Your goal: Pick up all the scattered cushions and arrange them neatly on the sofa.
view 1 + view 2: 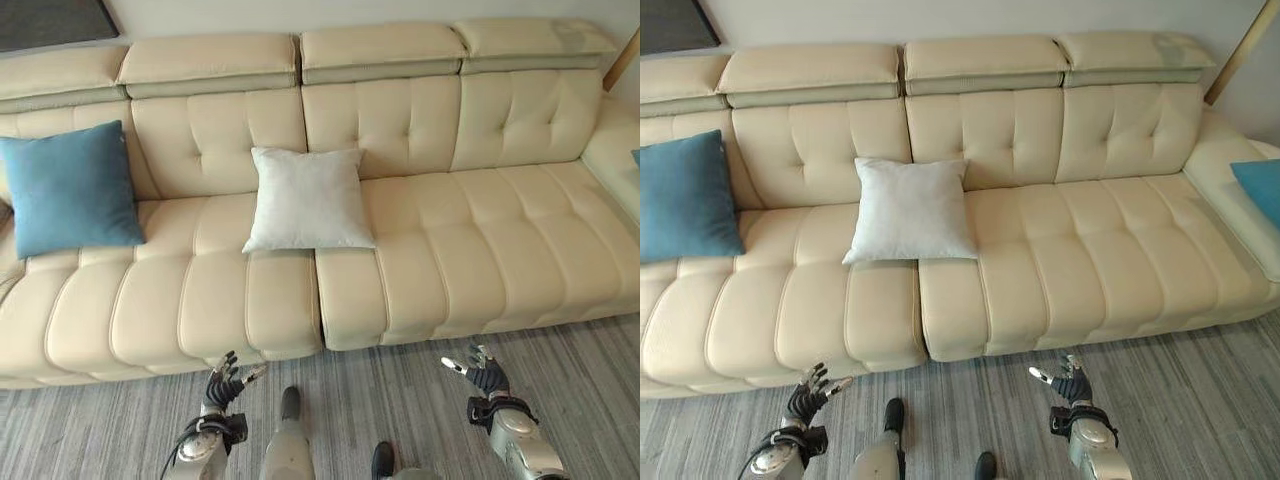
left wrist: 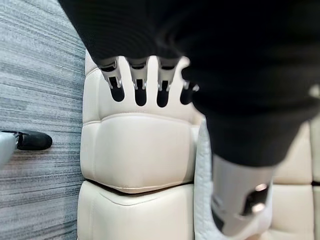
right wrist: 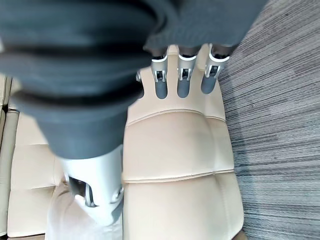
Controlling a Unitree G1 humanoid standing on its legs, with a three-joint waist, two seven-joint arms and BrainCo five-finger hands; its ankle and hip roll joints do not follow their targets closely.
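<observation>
Overhead, a white cushion [image 1: 308,199] leaned upright at the cream sofa's [image 1: 480,250] middle, a blue cushion [image 1: 70,188] at its left end; both hands, left hand [image 1: 224,384] and right hand [image 1: 482,373], hovered empty over the grey carpet [image 1: 400,400], fingers loosely spread; each wrist view showed straight fingers [image 2: 139,75] before the seat front.
</observation>
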